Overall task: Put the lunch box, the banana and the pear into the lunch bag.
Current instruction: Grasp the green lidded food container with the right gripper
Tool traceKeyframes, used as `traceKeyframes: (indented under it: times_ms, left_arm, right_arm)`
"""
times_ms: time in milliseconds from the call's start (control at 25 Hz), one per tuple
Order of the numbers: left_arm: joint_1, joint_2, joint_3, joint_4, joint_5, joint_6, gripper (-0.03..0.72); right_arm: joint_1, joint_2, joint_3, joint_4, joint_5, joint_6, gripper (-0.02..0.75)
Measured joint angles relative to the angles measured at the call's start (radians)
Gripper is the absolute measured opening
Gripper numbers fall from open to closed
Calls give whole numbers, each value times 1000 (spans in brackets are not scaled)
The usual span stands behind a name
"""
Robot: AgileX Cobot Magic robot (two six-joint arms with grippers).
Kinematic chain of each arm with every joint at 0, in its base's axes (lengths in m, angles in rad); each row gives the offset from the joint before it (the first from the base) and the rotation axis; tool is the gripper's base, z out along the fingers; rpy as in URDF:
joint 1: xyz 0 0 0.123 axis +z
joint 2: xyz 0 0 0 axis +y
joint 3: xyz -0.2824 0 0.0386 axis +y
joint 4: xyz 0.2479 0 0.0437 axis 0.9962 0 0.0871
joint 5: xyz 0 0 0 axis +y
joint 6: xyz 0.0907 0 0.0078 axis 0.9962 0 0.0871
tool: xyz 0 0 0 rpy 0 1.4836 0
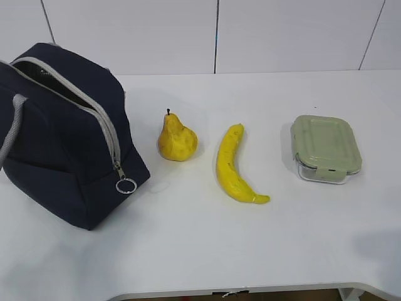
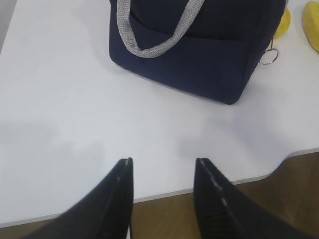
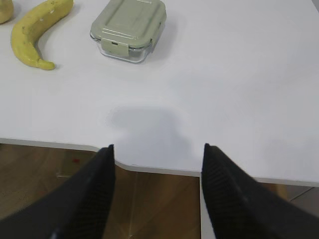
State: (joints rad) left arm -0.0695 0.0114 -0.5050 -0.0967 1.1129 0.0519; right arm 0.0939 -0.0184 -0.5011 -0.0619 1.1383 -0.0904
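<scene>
Nearest in the exterior view: white table [image 1: 207, 251], bare along its front edge. Further back, left to right: navy lunch bag [image 1: 62, 135] with grey zipper undone and mouth gaping, ring pull [image 1: 125, 185] dangling at its front corner; pear [image 1: 177, 140] upright just beside it; banana [image 1: 235, 166] lying curved; lunch box [image 1: 326, 149] with sage-green lid on, well apart at right. No arms visible here.

Left wrist view: left gripper [image 2: 163, 174] parted, empty, hanging over the table's near edge. Beyond, lunch bag [image 2: 192, 47] with grey handle [image 2: 149, 37] draped down its side.

Right wrist view: right gripper [image 3: 157, 159] spread wide, holding nothing, above the table edge. Lunch box [image 3: 129, 29] and banana [image 3: 35, 32] further off, untouched.
</scene>
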Motion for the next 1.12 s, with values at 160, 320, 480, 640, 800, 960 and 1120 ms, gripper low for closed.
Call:
traceKeyframes:
  times_ms: [160,320,480,640,800,960,1120]
  left_arm:
    - [0,0,0,0,0,0,288]
    - [0,0,0,0,0,0,288]
    - [0,0,0,0,0,0,288]
    - [0,0,0,0,0,0,288]
    - [0,0,0,0,0,0,288]
    - [0,0,0,0,0,0,288]
    - [0,0,0,0,0,0,288]
  right_arm:
    - [0,0,0,0,0,0,462]
    - [0,0,0,0,0,0,462]
    - [0,0,0,0,0,0,462]
    - [0,0,0,0,0,0,462]
    - [0,0,0,0,0,0,462]
    - [0,0,0,0,0,0,462]
    - [0,0,0,0,0,0,462]
